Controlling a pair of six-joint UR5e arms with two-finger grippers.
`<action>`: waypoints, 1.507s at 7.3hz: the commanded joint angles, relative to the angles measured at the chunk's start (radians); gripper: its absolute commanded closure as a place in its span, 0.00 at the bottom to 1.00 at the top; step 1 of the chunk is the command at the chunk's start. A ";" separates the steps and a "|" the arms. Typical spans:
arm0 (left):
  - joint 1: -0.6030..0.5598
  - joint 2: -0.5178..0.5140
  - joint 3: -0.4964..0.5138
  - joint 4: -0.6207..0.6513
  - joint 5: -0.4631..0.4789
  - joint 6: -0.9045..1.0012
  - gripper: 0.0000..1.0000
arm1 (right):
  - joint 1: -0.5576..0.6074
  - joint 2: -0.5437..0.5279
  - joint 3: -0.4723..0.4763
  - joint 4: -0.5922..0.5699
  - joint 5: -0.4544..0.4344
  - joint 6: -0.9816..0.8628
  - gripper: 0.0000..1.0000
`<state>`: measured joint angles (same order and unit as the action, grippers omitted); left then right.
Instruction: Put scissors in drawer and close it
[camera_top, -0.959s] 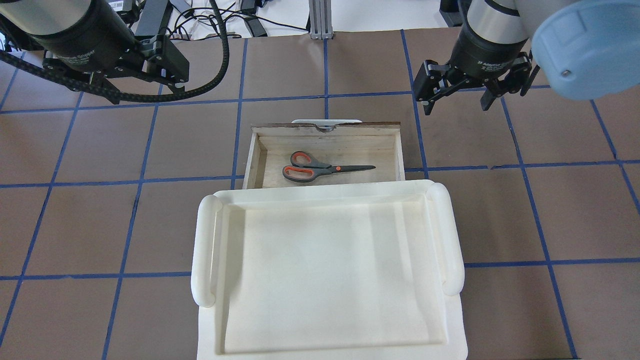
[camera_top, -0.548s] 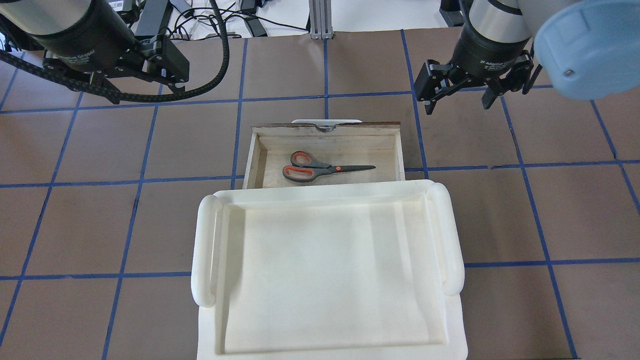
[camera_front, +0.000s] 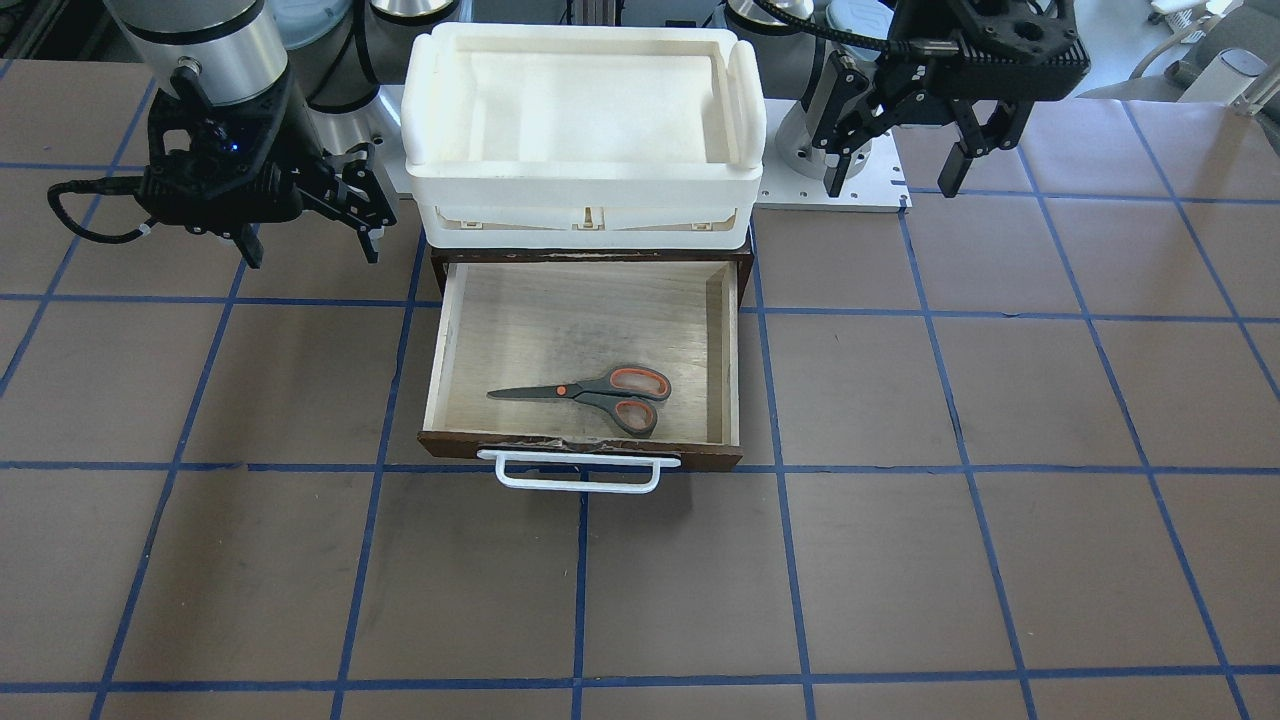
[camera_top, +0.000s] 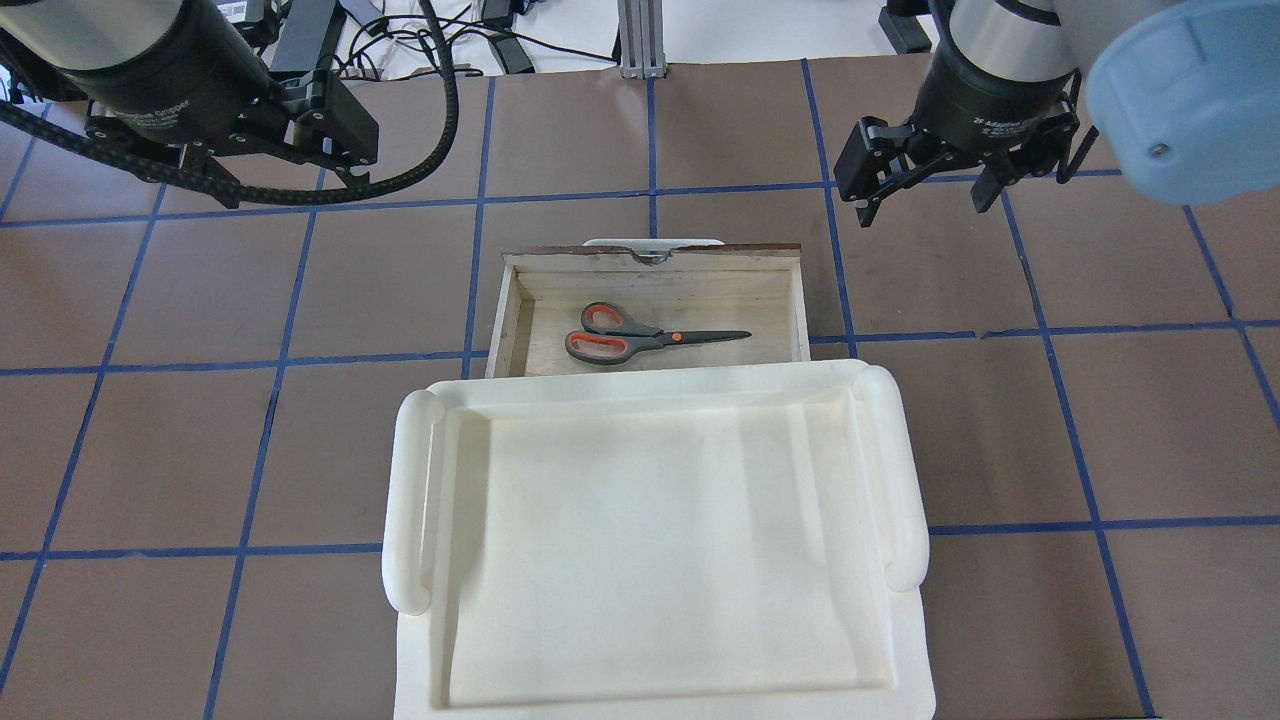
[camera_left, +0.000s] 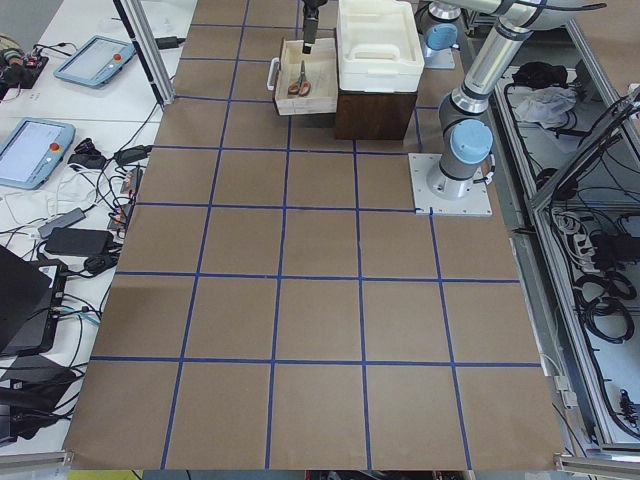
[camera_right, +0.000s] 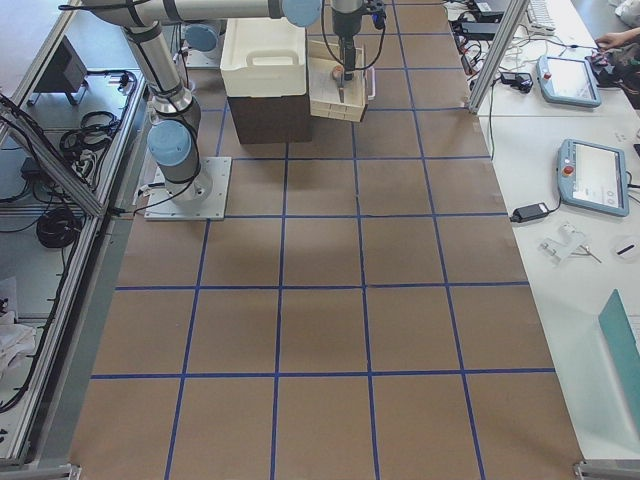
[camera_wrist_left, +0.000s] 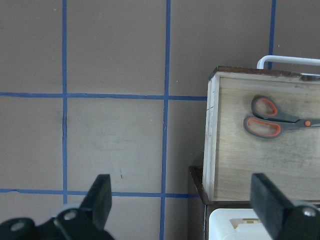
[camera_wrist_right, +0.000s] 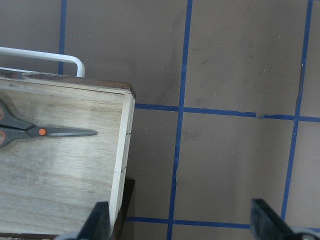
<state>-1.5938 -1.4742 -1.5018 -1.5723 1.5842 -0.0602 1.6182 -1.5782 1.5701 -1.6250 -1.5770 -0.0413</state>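
Note:
The scissors (camera_top: 640, 340), grey handles lined orange-red, lie flat inside the open wooden drawer (camera_top: 720, 300), blades pointing toward my right side. They also show in the front view (camera_front: 600, 390) and both wrist views (camera_wrist_left: 272, 120) (camera_wrist_right: 40, 131). The drawer (camera_front: 560, 330) is pulled out, its white bar handle (camera_front: 578, 470) on the far side from me. My left gripper (camera_top: 270, 150) hangs open and empty above the table, left of the drawer. My right gripper (camera_top: 925, 190) hangs open and empty, to the right of and beyond the drawer.
A white plastic bin (camera_top: 410, 500) sits on top of the dark brown cabinet (camera_front: 590, 262) that holds the drawer. The brown table is marked with blue tape squares (camera_top: 650, 190). Cables lie past the far table edge (camera_top: 450, 40).
My right gripper has drifted a little to the right and away from the drawer, still open. The left gripper, scissors and drawer have not moved.

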 joint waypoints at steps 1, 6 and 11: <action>0.000 0.000 0.000 0.000 0.000 0.000 0.00 | -0.001 -0.008 0.007 0.000 0.005 0.003 0.00; 0.000 0.000 0.000 0.000 0.000 0.000 0.00 | -0.003 -0.009 0.007 0.023 0.008 0.026 0.00; 0.000 0.000 0.000 0.000 -0.004 -0.001 0.00 | -0.001 -0.013 0.008 0.028 0.000 0.026 0.00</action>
<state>-1.5937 -1.4742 -1.5018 -1.5724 1.5823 -0.0604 1.6168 -1.5904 1.5774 -1.5957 -1.5778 -0.0154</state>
